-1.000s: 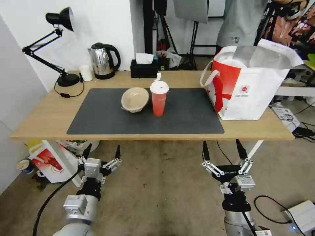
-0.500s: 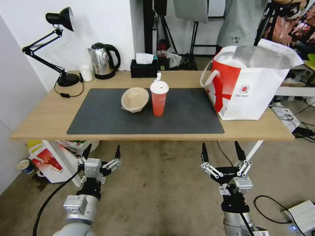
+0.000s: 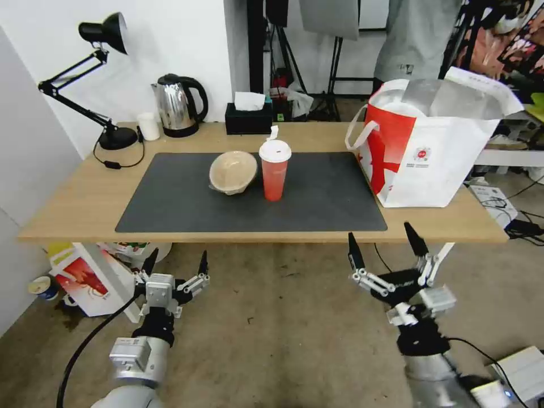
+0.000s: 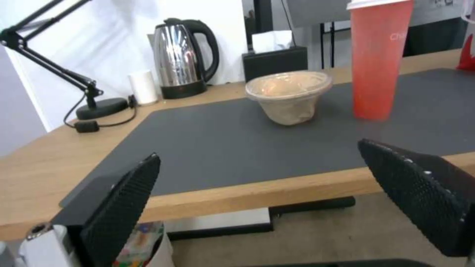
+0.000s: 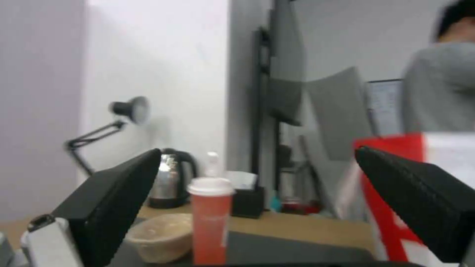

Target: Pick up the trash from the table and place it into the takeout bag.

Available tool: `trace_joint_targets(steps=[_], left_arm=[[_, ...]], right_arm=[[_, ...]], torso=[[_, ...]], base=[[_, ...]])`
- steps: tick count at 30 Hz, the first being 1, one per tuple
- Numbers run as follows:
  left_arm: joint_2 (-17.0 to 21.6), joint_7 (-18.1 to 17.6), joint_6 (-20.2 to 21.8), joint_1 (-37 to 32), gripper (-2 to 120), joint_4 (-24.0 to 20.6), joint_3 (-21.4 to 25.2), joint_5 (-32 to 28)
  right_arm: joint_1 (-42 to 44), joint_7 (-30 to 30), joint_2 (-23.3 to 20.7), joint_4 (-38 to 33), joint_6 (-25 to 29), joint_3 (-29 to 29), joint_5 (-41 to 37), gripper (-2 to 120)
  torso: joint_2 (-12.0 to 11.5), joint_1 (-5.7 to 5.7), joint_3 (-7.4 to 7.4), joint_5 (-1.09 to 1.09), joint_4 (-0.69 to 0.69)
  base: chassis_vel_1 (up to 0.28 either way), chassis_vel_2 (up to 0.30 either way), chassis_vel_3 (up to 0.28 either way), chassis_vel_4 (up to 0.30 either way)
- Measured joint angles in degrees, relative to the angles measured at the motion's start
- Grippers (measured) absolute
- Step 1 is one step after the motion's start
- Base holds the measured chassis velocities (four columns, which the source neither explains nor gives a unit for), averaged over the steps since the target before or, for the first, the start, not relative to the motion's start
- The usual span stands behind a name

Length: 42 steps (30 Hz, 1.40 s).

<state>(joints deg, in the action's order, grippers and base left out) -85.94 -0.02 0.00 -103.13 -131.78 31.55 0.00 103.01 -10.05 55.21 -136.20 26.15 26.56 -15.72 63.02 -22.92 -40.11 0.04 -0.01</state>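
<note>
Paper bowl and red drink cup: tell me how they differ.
The beige paper bowl is low, wide and upright; the red drink cup is tall, narrow and upright. The cup has a white lid. Both sit on the dark grey mat, untouched by either gripper.

On the surface (image 3: 79, 204), the paper bowl (image 3: 233, 171) sits just left of the drink cup (image 3: 274, 169); the takeout bag (image 3: 428, 153) stands far right.

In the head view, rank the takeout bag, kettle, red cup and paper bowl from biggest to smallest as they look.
1. takeout bag
2. kettle
3. and 4. red cup and paper bowl look too alike to rank.
</note>
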Motion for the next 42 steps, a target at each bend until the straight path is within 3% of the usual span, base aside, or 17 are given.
trace_joint_targets(steps=[2, 3, 6, 13, 24, 34, 42], left_arm=[[0.01, 0.02, 0.0, 0.0, 100, 0.0, -0.03, 0.0], [0.01, 0.02, 0.0, 0.0, 100, 0.0, -0.03, 0.0], [0.0, 0.02, 0.0, 0.0, 100, 0.0, -0.04, 0.0], [-0.01, 0.02, 0.0, 0.0, 100, 0.0, -0.04, 0.0], [0.0, 0.02, 0.0, 0.0, 100, 0.0, -0.04, -0.01], [0.0, 0.02, 0.0, 0.0, 100, 0.0, -0.04, -0.01], [0.0, 0.02, 0.0, 0.0, 100, 0.0, -0.04, 0.0]], right_arm=[[-0.33, 3.43, -7.89, -2.64, -3.13, 5.91, -9.92, 100], [-0.33, 3.43, -7.89, -2.64, -3.13, 5.91, -9.92, 100], [-1.12, 5.62, -15.44, -5.7, -7.48, 10.83, -20.44, 100], [-2.62, 8.5, -24.24, -7.02, -12.72, 14.83, -35.27, 100], [-4.96, 12.51, -30.52, -4.83, -16.4, 15.91, -45.28, 100], [-5.77, 12.96, -32.58, -3.89, -17.44, 15.95, -48.32, 100], [-7.08, 14.91, -40.16, 0.91, -19.53, 18.99, -58.57, 100]], torso=[[0.0, 0.0, 0.0, -0.03, 0.02], [0.0, 0.0, 0.0, -0.03, 0.02], [0.0, 0.0, -0.01, -0.03, 0.02], [0.0, 0.0, 0.0, -0.03, 0.02], [0.0, 0.0, 0.0, -0.03, 0.01], [0.0, 0.0, -0.01, -0.04, 0.01], [0.0, 0.0, 0.0, -0.04, 0.01]], base=[[0.0, 0.0, 0.0, 0.0], [0.0, 0.0, 0.0, 0.0], [0.0, 0.0, 0.0, 0.0], [0.0, 0.0, 0.0, 0.0], [0.0, 0.0, 0.0, 0.0], [0.0, 0.0, 0.0, 0.0], [0.0, 0.0, 0.0, 0.0]])
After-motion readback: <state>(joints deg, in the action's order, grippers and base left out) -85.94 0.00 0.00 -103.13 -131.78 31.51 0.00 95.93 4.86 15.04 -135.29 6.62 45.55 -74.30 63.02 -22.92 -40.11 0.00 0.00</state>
